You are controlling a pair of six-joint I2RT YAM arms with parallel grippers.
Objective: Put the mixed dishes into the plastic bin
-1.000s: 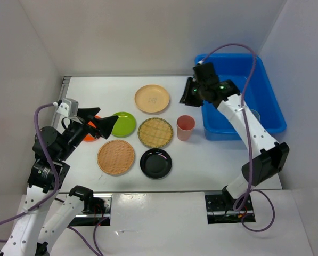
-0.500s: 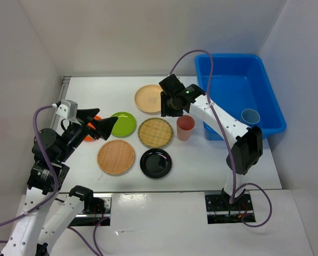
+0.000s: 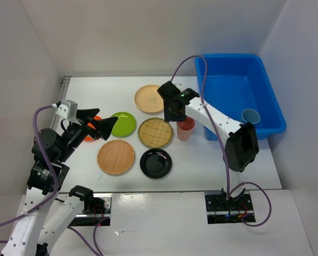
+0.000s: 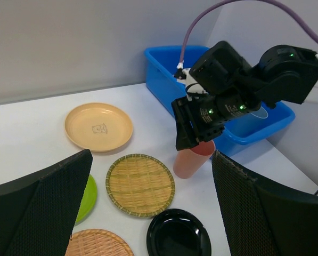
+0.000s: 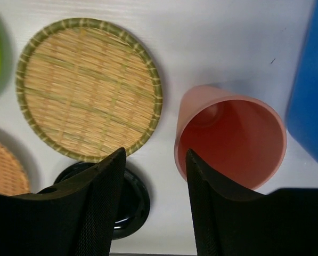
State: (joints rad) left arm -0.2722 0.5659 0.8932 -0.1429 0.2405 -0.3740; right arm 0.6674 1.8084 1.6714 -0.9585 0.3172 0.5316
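The right arm (image 3: 218,120) stretches forward and inward, the right gripper (image 5: 154,160) aimed down at a tilt, fingers (image 5: 95,208) parted. The left gripper (image 4: 151,213) sits raised, apparently near level, fingers spread wide.

No readable text or labels

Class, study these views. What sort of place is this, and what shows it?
Probably a robot test cell, not a kitchen: white walls box in the table, and a left arm and right arm are mounted at its near edge.

Bright, even overhead light — soft shadows, sharp focus throughout
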